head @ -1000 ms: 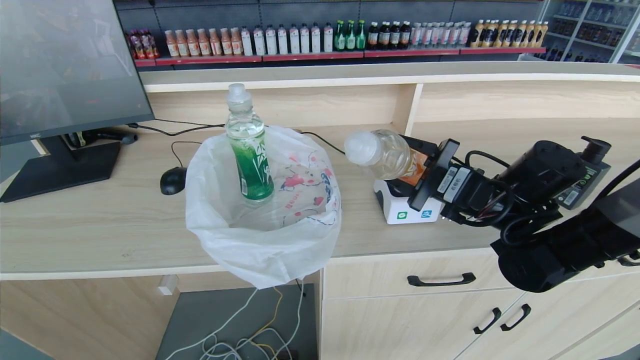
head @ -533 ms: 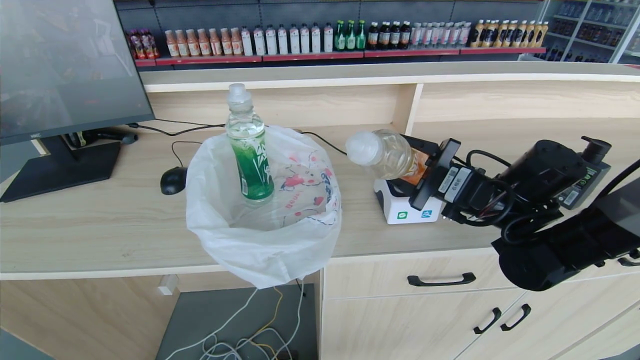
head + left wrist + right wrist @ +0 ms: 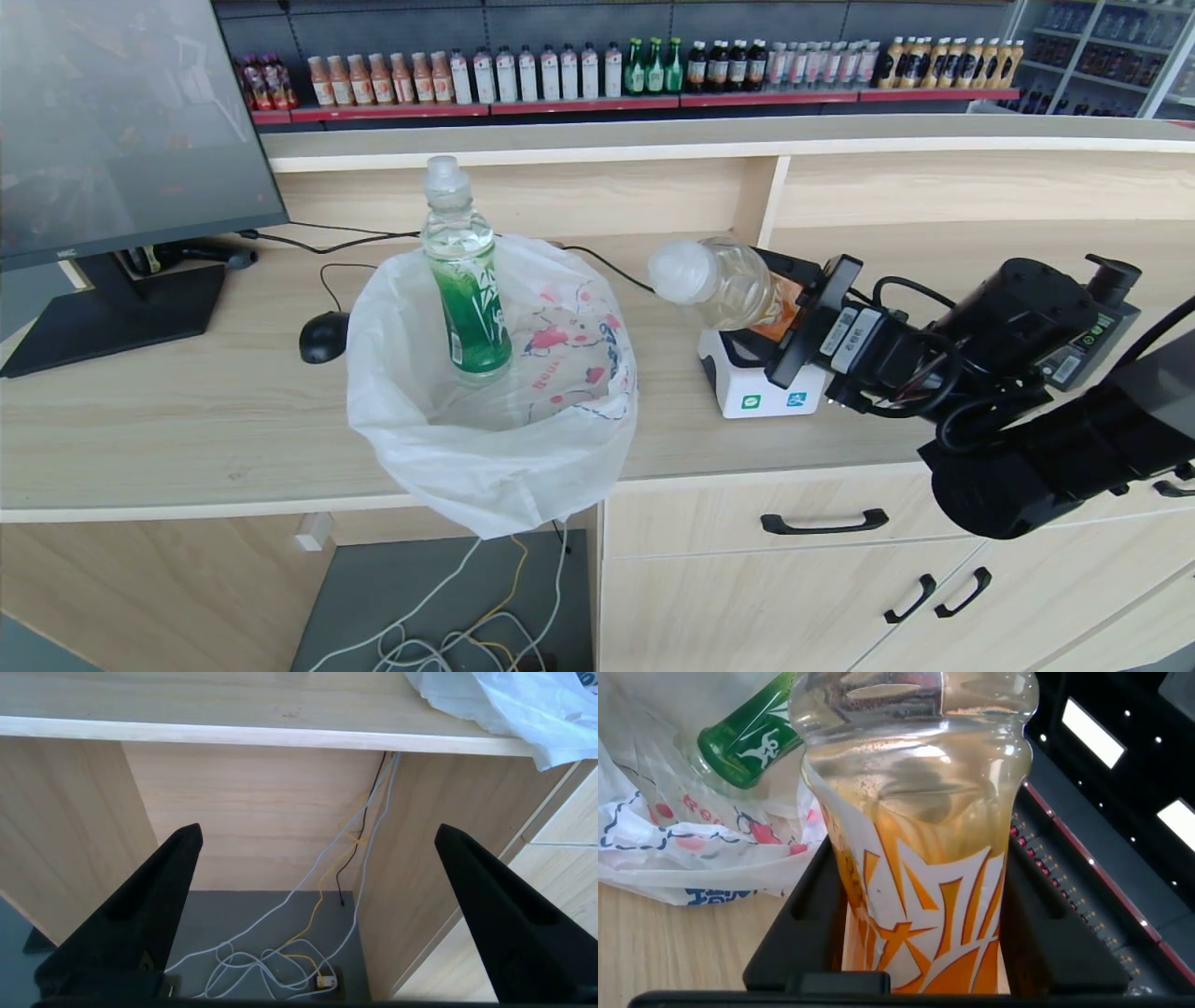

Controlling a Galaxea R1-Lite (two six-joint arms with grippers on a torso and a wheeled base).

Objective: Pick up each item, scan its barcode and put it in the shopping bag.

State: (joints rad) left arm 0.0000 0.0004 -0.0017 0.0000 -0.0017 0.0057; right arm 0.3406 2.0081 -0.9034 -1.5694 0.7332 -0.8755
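Right gripper clamps a clear orange-labelled plastic bottle above the white scanner. Left gripper is in front of the counter, jaws apart.

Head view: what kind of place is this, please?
Probably a shop checkout: rows of bottled drinks on the red shelves behind, a white scanner on the wooden counter with the right gripper holding an orange-labelled bottle over it, and a shopping bag beside.

The orange-labelled bottle I hold is clear, glossy plastic, the shopping bag thin crinkled translucent plastic, and the counter pale matt wood, perhaps laminate.
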